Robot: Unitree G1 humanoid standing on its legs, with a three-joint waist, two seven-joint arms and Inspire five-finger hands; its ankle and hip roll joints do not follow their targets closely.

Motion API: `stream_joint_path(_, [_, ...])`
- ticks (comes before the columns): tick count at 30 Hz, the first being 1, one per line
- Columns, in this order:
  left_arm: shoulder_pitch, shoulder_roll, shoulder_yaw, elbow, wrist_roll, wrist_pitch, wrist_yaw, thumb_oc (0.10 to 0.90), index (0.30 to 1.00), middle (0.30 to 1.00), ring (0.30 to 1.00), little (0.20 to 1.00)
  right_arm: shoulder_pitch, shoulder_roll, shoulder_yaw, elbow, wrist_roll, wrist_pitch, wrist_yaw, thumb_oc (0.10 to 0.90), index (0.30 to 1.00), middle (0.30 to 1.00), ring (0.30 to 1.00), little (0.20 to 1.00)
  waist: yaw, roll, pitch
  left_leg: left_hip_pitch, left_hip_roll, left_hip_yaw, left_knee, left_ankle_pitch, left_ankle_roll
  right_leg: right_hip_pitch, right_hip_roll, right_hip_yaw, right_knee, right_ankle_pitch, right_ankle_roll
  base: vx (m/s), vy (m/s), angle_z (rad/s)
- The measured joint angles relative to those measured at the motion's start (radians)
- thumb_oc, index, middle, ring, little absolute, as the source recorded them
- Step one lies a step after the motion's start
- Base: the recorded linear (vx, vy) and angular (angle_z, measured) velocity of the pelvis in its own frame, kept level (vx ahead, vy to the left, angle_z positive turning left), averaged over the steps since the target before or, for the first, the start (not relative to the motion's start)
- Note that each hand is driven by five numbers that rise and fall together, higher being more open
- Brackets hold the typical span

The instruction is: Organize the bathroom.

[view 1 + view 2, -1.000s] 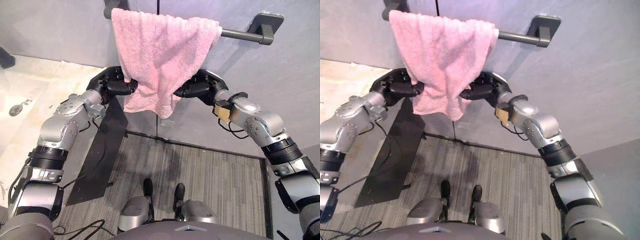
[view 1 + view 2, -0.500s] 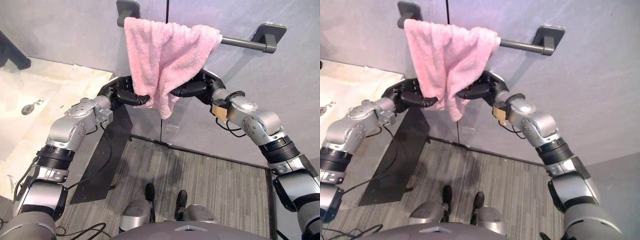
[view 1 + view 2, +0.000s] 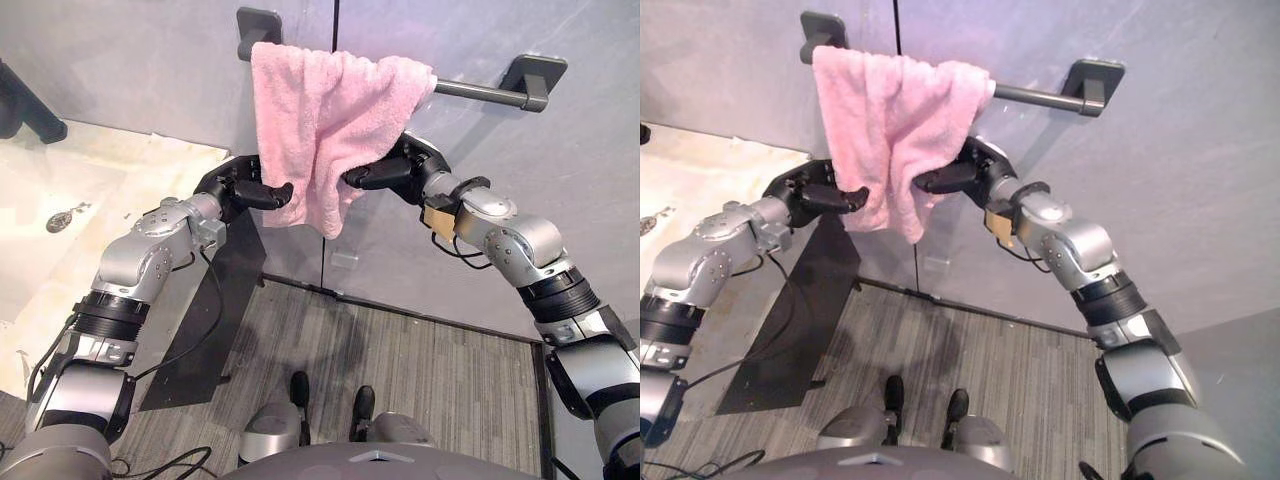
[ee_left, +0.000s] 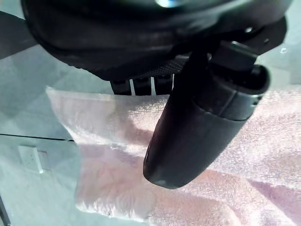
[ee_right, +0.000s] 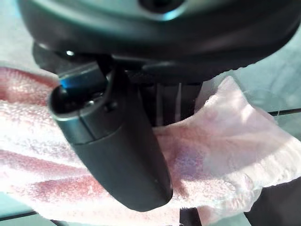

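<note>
Pink towel (image 3: 330,120) draped over wall rail (image 3: 480,90) but bunched toward its left bracket; left hand (image 3: 240,188) is closing on a lower towel edge, right hand is still open around the other, so hanging looks done, spreading and release remain.

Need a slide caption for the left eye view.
Both hands, left and right, are around the edges of the pink towel draped over the wall rail.

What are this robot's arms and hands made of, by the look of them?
Both arms are silver-grey rounded shells joined by ribbed black rings. Each ends in a dark, glossy hand: the left hand and the right hand. A tan tag sits at the right wrist.
</note>
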Motion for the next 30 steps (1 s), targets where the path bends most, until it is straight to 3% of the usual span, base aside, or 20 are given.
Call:
stream_joint_path(6, [0.000, 0.002, 0.000, 0.000, 0.000, 0.000, 0.002, 0.800, 0.900, 0.900, 0.900, 0.900, -0.001, 0.000, 0.000, 0.000, -0.003, 0.000, 0.007, 0.800, 0.900, 0.900, 0.900, 0.900, 0.000, 0.000, 0.000, 0.004, 0.000, 0.000, 0.000, -0.001, 0.001, 0.003, 0.000, 0.001, 0.000, 0.000, 0.000, 0.00, 0.000, 0.00])
stream_joint_path(8, [0.000, 0.002, 0.000, 0.000, 0.000, 0.001, 0.004, 0.800, 0.900, 0.900, 0.900, 0.900, -0.001, 0.000, 0.000, 0.000, -0.006, 0.000, 0.012, 0.540, 0.509, 0.509, 0.509, 0.509, -0.001, 0.000, 0.000, 0.005, 0.000, 0.000, 0.000, -0.001, 0.001, 0.005, 0.000, 0.001, 0.000, 0.000, 0.000, 0.00, 0.000, 0.00])
stream_joint_path(9, [0.000, 0.002, 0.000, 0.000, 0.000, 0.001, 0.004, 0.742, 0.813, 0.813, 0.813, 0.813, -0.001, 0.000, 0.000, 0.000, -0.015, 0.000, 0.016, 0.400, 0.300, 0.300, 0.300, 0.300, -0.001, 0.000, -0.001, 0.005, 0.000, 0.000, 0.000, -0.001, 0.001, 0.005, 0.000, 0.001, 0.000, 0.000, 0.000, 0.00, 0.000, 0.00])
stream_joint_path(10, [0.000, 0.002, 0.000, 0.000, 0.000, 0.001, 0.004, 0.584, 0.575, 0.575, 0.575, 0.575, -0.001, 0.000, 0.000, 0.000, -0.028, 0.000, 0.019, 0.400, 0.300, 0.300, 0.300, 0.300, -0.001, 0.000, -0.001, 0.005, 0.000, 0.000, 0.000, -0.001, 0.002, 0.005, 0.000, 0.002, 0.000, 0.000, 0.000, 0.00, 0.000, 0.00])
stream_joint_path(11, [0.000, 0.002, 0.000, 0.000, 0.000, 0.001, 0.004, 0.552, 0.528, 0.528, 0.528, 0.528, -0.001, 0.000, 0.000, 0.000, -0.036, 0.000, 0.023, 0.400, 0.300, 0.300, 0.300, 0.300, -0.001, 0.000, -0.002, 0.006, 0.000, 0.000, 0.000, -0.001, 0.002, 0.005, 0.000, 0.002, 0.000, 0.000, 0.000, 0.00, 0.000, 0.00])
stream_joint_path(12, [0.000, 0.002, 0.000, 0.000, 0.000, 0.001, 0.004, 0.400, 0.300, 0.300, 0.300, 0.300, -0.001, 0.000, 0.000, 0.000, -0.038, 0.000, 0.027, 0.400, 0.300, 0.300, 0.300, 0.300, -0.001, 0.000, -0.002, 0.006, 0.000, 0.000, 0.000, -0.001, 0.002, 0.005, 0.000, 0.002, 0.000, 0.000, 0.000, 0.00, 0.000, 0.00])
stream_joint_path(30, [0.002, 0.004, 0.000, 0.001, 0.000, 0.001, 0.019, 0.400, 0.300, 0.300, 0.300, 0.300, -0.010, -0.005, -0.012, 0.005, -0.127, 0.004, 0.068, 0.400, 0.300, 0.300, 0.300, 0.300, -0.016, -0.001, -0.017, 0.010, 0.000, 0.001, 0.000, -0.002, 0.003, 0.009, 0.000, 0.005, 0.000, -0.001, 0.001, 0.00, 0.000, 0.00])
